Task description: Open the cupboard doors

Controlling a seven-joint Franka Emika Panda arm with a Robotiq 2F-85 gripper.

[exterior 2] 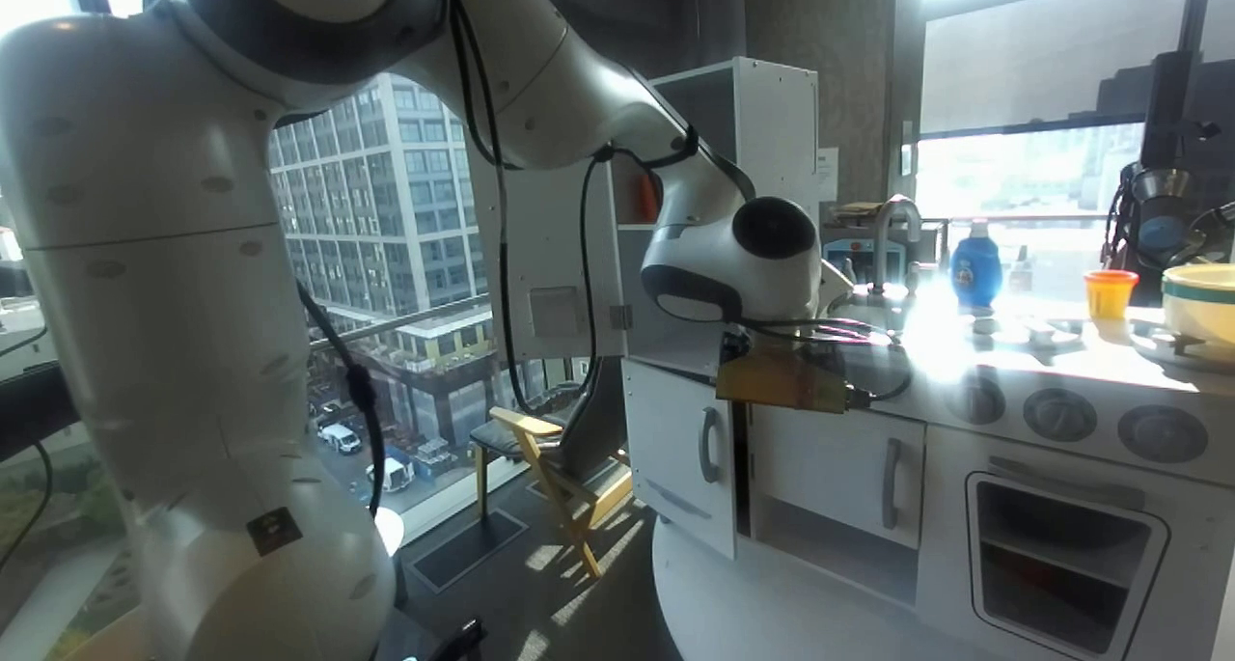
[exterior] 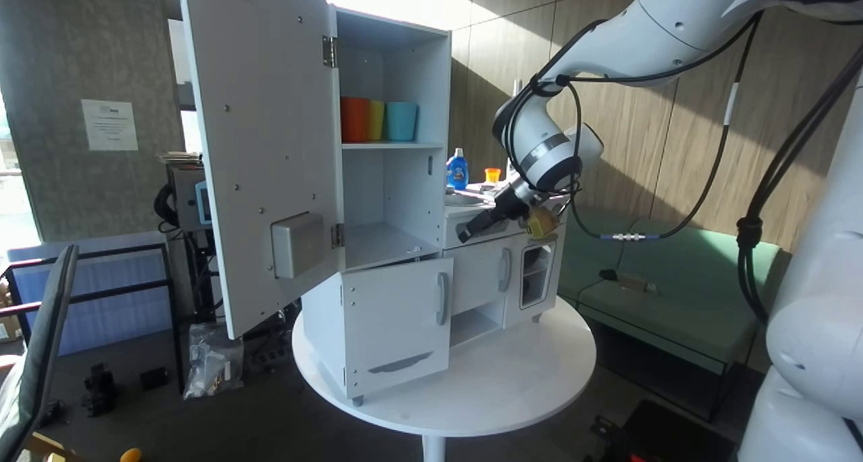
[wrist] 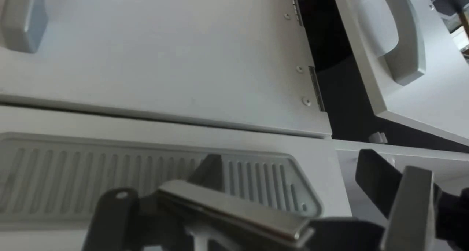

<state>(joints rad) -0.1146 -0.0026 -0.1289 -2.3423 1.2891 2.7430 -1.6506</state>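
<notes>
– Cupboard doors [exterior: 270,145]: where are they?
– On and just beside the tall cabinet [exterior 2: 778,140]. Upper door [exterior: 266,138]: swung wide off the tall cabinet on its hinges [exterior: 330,51], clear in both exterior views. Lower door [exterior: 398,324]: at the tall cabinet's base, ajar, dark gap [wrist: 340,78] along its edge in the wrist view.
– And the next one over?
– Middle door [exterior: 480,273]: just beside the tall cabinet, closed flush.
– Gripper [wrist: 289,163]?
– Spread. Fingers [wrist: 408,207] well apart in the wrist view, grille panel [wrist: 146,166] visible between them. Sits just beside the tall cabinet, in front of that panel. Touching it or not, can't tell.
– What's in the tall cabinet?
– Orange cup [exterior: 354,119], yellow cup [exterior: 375,120], light-blue cup [exterior: 401,121] on the shelf [exterior: 391,146], side by side.
– Other stuff?
– Blue bottle [exterior 2: 976,267] stands near the tall cabinet. Orange-yellow tumbler [exterior 2: 1110,294] stands farther from the tall cabinet than the bottle. Oven door [exterior: 538,273] sits past the middle door, counting from the tall cabinet: closed. Round white table [exterior: 526,374] under the tall cabinet, its rim clear in an exterior view.
</notes>
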